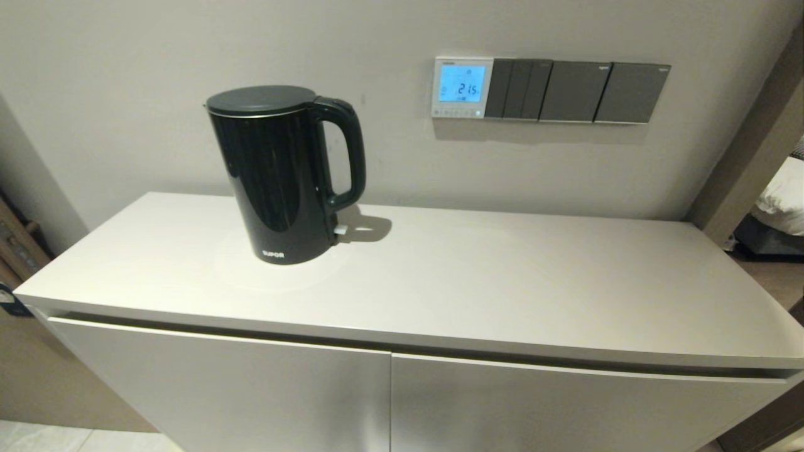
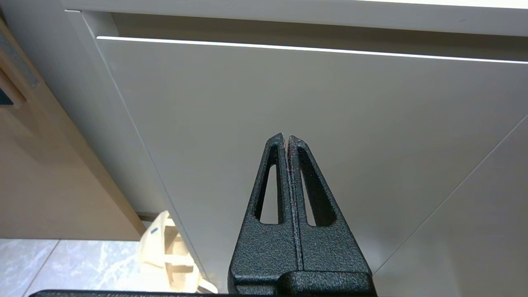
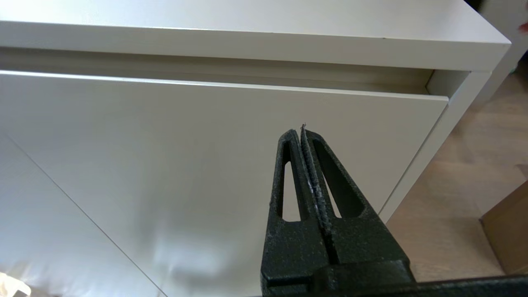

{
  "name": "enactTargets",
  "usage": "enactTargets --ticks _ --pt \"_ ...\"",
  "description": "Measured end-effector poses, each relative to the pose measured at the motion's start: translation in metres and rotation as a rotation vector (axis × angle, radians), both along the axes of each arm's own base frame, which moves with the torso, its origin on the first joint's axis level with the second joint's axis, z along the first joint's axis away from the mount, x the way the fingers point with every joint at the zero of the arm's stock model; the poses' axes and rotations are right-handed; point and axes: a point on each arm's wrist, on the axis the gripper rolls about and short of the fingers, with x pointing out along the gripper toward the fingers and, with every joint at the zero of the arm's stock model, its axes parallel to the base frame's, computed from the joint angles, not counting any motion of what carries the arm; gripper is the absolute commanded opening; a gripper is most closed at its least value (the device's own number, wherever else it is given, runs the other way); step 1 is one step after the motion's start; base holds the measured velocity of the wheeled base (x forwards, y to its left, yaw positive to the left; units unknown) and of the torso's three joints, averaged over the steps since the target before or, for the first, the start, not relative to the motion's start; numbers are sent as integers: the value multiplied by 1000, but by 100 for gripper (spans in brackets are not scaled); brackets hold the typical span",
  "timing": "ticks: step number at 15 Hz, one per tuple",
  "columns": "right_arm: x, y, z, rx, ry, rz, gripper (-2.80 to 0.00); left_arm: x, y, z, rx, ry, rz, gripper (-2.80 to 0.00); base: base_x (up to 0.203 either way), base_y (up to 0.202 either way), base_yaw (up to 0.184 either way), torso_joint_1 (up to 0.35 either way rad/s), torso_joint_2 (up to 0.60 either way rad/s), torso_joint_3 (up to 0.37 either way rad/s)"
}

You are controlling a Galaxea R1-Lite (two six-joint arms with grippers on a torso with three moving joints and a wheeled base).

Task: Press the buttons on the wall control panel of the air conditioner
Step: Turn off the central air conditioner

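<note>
Both grippers sit nearest, below the worktop level and out of the head view. Left gripper (image 2: 287,138): fingers pressed together, holding nothing, facing the left cabinet door (image 2: 288,103) under the front edge. Right gripper (image 3: 301,131): fingers likewise pressed together and empty, facing the right cabinet door (image 3: 165,156) near the front right corner. Neither is near the task's target.

Worktop (image 1: 502,282): pale, flat. Kettle (image 1: 282,176): black, upright, lid on, handle toward the right, standing toward the rear left part of the surface.

Panel (image 1: 463,88): mounted on the wall above the rear edge, right of centre, well apart from the kettle. It is a small square white unit with a lit blue screen showing digits. Its right side touches a row of dark grey switch plates (image 1: 578,91).

Buttons (image 1: 457,113): a row of tiny pale keys along the panel's lower edge, below the screen. Individual keys are too small to tell apart.

Handling, judged: the panel is rigid and fixed, so nothing is to be gripped. Each key probably has short, light travel. Contact with closed fingertips, square to the wall, on one key only. Light force should suffice; a sideways slip could strike a neighbouring key or the adjacent switch plate.
</note>
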Motion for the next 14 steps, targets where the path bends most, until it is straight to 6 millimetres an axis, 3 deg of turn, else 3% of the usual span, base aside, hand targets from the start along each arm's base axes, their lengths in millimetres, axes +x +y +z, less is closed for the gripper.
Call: enactTargets --ticks 14 --pt "1 0 0 92 -29 -28 -280 0 0 0 0 0 0 -280 0 0 0 0 0 0"
